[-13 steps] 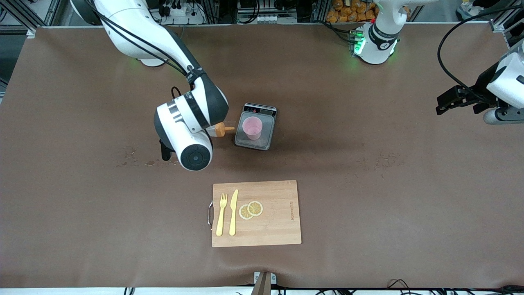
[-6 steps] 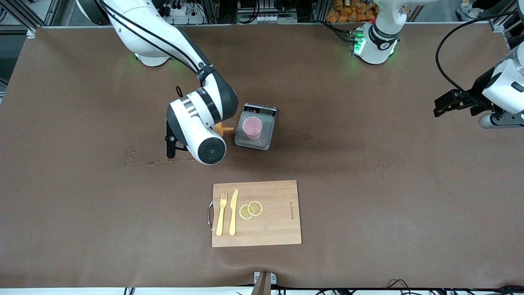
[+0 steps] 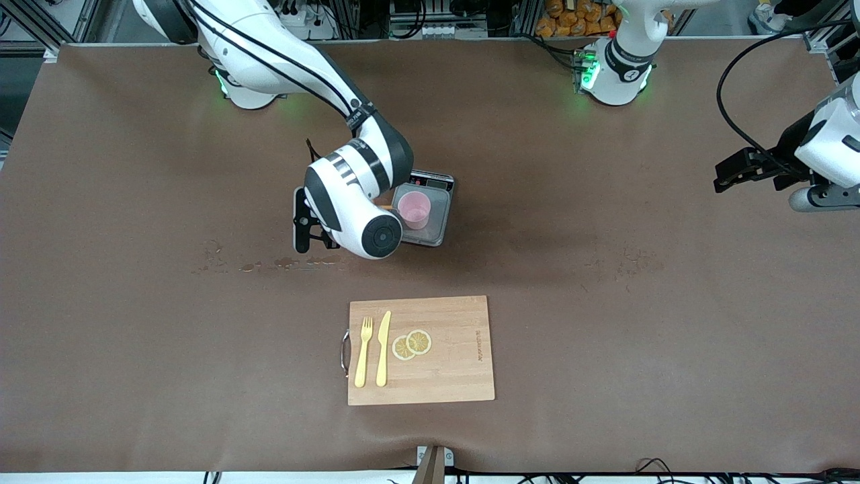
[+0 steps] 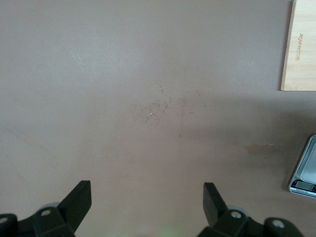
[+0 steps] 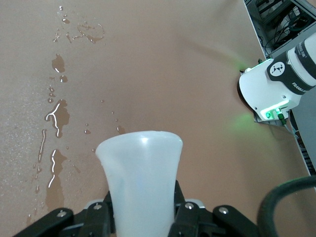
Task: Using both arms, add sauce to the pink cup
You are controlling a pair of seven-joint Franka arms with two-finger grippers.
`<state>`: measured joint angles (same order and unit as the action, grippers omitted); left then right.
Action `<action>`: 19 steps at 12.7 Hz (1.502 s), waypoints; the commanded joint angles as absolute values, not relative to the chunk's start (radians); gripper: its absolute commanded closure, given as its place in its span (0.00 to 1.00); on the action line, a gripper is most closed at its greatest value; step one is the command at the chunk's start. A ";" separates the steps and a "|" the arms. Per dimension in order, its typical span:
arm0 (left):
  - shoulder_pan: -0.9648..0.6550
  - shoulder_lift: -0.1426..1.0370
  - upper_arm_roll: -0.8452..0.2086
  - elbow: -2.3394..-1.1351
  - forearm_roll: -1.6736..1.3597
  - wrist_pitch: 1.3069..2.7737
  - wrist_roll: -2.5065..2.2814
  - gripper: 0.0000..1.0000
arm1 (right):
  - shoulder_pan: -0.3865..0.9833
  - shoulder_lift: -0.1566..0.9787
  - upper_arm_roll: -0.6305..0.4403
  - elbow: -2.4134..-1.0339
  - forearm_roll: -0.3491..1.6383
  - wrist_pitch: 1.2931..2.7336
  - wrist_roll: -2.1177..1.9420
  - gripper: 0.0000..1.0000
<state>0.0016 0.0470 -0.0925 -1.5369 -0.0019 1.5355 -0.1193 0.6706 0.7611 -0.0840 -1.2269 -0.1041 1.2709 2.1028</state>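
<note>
The right gripper (image 5: 143, 217) has been carrying the sauce (image 5: 140, 182) closer to the pink cup (image 3: 414, 209) on the scale (image 3: 440, 225); pinched, the bottle is lying roughly level, its nozzle now hidden. The left gripper (image 4: 148, 197) is waiting, spread.

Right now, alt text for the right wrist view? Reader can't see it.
The right gripper holds a translucent whitish plastic squeeze bottle, its black fingers shut on the bottle's sides and its wide base filling the lower centre. Underneath lies the brown table, marked with a trail of wet splashes. The same arm's white base glows green at the table's edge.
</note>
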 commanded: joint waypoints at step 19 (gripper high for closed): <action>0.000 0.040 -0.086 -1.543 -0.014 1.543 -0.100 0.00 | 0.090 0.637 -0.084 -1.256 0.425 1.123 1.283 0.88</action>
<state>0.0007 0.0465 -0.0896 -1.5377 -0.0019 1.5377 -0.1193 0.1880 0.6657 -0.1041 -1.2209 0.3619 1.1569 1.3883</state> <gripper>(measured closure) 0.000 0.586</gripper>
